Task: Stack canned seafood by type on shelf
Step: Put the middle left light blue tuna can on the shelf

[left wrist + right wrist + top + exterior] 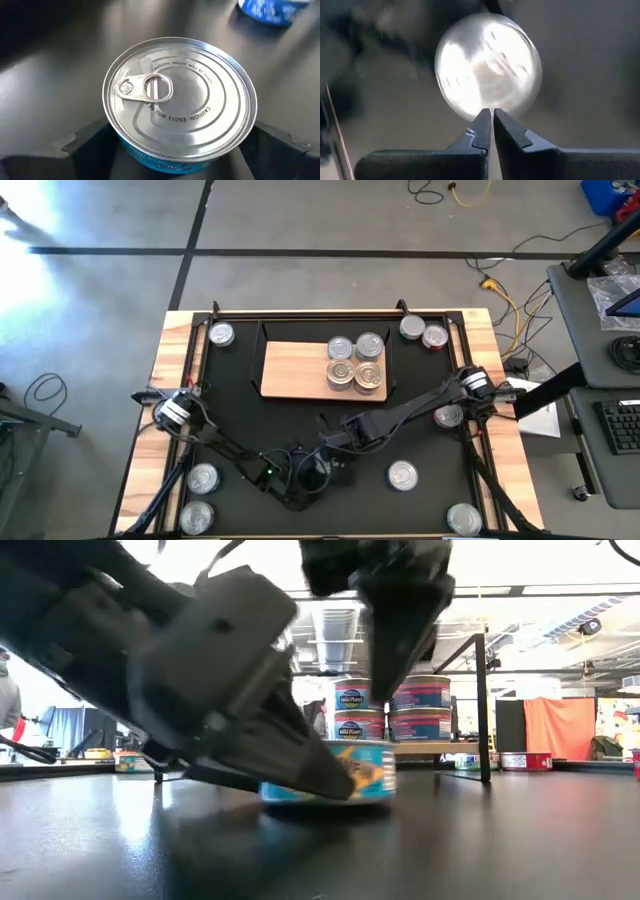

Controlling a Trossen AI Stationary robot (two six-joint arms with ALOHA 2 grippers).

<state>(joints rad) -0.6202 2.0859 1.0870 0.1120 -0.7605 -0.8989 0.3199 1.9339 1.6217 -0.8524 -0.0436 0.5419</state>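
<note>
Landmark: the shelf [300, 370], a light-wood board lying toward the far side of the black mat [240, 430] on the worktop [165, 370].

At least six tins are already at the right end of the shelf [355, 362]; the low view shows the nearer ones as two columns, two tins high, with red-banded and blue labels. Loose tins lie around the shelf: one beyond its left end [221, 334], two beyond its right end [423, 332], and several on the near side of the mat.

Left end effector [165, 160]: well to the near side of the shelf, roughly in line with its middle. Fingers stand apart, one on each side of a teal-labelled tin [180, 97]. The tin stands upright, pull-tab lid up, its round axis vertical, directly ahead of and between the fingers. Whether the pads touch its wall I cannot tell. Judgement: the step in hand is closing on this tin, then carrying it away from the near edge to the shelf.

Right end effector [490, 117]: fingers pressed together, holding nothing, poised above a shiny lid just beside the left arm's work spot. The left arm is the one placed to grasp.

View differences: the left wrist view alone shows the lid; the low view alone shows the stack height; the high view hides the tin under both arms.
</note>
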